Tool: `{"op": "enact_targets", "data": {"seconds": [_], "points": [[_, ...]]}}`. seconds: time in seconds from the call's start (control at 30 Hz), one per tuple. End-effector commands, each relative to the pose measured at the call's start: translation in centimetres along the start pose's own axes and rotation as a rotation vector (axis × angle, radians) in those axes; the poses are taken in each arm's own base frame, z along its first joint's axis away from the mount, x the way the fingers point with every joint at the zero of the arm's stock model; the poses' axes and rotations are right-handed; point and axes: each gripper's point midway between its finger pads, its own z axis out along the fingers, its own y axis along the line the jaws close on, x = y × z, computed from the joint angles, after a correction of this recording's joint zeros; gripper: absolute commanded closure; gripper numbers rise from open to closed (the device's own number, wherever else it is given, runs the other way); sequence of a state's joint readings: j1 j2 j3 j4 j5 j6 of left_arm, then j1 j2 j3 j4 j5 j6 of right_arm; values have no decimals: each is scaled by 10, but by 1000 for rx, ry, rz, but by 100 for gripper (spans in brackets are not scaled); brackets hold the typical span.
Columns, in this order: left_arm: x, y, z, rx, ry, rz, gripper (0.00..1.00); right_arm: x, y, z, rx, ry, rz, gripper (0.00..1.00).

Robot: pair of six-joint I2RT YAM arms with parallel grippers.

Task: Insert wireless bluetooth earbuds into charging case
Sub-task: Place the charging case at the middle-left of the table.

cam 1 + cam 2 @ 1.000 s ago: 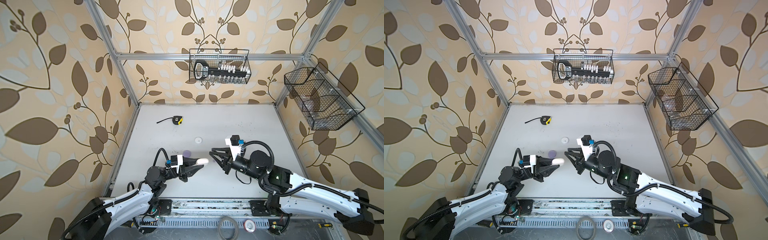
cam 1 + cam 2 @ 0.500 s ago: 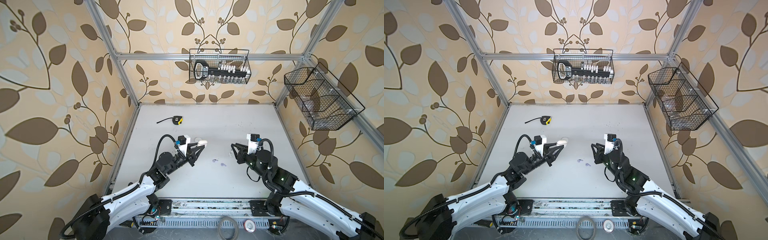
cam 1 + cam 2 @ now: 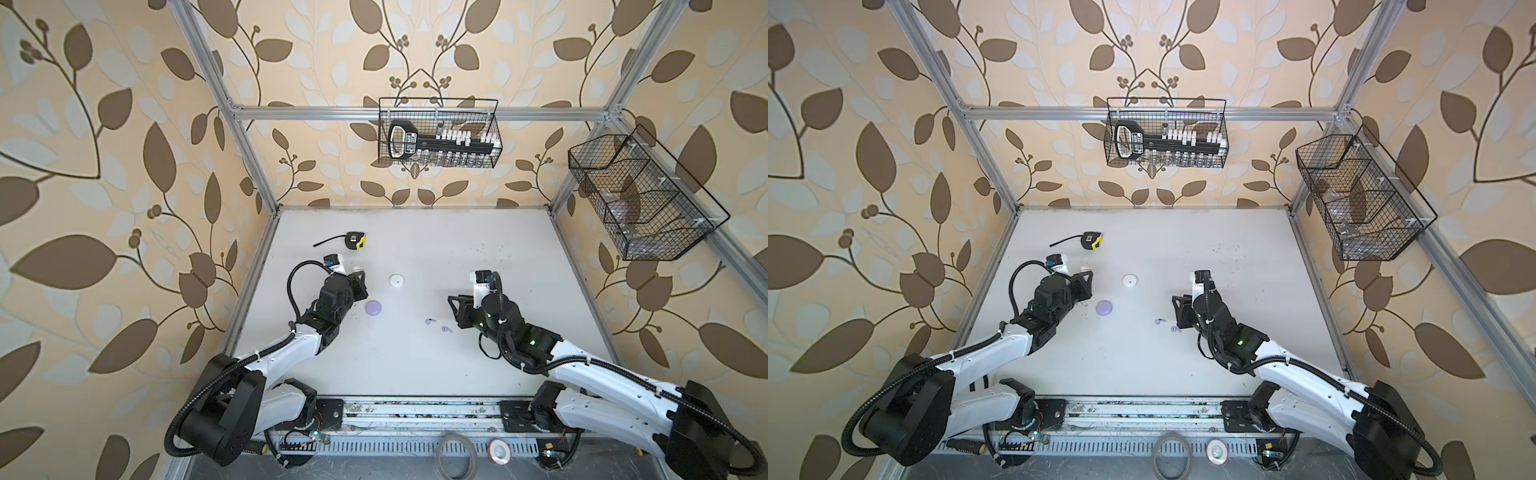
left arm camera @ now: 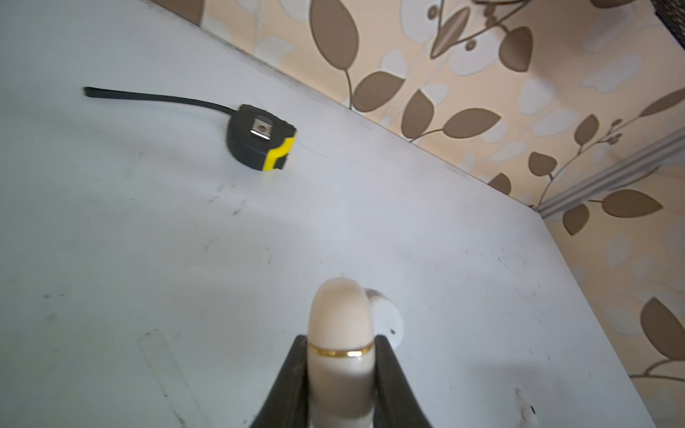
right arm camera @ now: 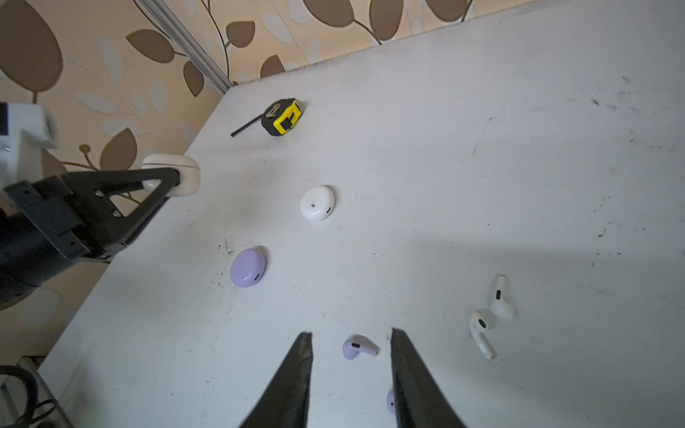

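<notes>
My left gripper [image 3: 360,277] is shut on a closed cream charging case [image 4: 340,333] with a gold band, held above the table at the left. A white case [image 3: 397,280] and a lilac case [image 3: 373,308] lie shut on the table beside it. My right gripper [image 5: 350,333] stands open low over the table. One lilac earbud [image 5: 357,347] lies loose between its fingertips, untouched. A second lilac earbud [image 5: 390,402] is half hidden behind a finger. Two white earbuds [image 5: 482,329] lie together a little further right. Both top views show the lilac earbuds [image 3: 430,321] just left of the right gripper [image 3: 1177,311].
A black and yellow tape measure [image 3: 355,241] with its black strap stretched out lies at the back left. Wire baskets hang on the back wall [image 3: 440,133] and the right wall [image 3: 640,195]. A roll of tape [image 3: 455,455] lies on the front rail.
The two grippers have drawn apart from the table's middle. The left one carried the cream case back and left. The right one pulled away to the right, and its jaws have spread.
</notes>
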State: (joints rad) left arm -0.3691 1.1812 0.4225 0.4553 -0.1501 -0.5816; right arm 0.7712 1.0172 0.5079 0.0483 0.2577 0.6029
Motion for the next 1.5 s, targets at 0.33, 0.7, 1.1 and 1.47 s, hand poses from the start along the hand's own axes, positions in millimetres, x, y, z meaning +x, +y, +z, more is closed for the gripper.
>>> {"op": "enact_targets", "data": {"seconds": [0.33, 0.7, 1.1, 1.47], "points": [[8, 58, 21, -57, 49, -341, 100, 3, 34, 22, -23, 41, -78, 56], [46, 76, 54, -101, 283, -459, 100, 5, 36, 28, -9, 61, -108, 55], [44, 97, 38, -272, 303, -435, 10, -24, 48, 27, -16, 47, -220, 27], [-31, 113, -48, -562, 35, -500, 1, -37, 67, 64, -79, 89, -352, 6]]}}
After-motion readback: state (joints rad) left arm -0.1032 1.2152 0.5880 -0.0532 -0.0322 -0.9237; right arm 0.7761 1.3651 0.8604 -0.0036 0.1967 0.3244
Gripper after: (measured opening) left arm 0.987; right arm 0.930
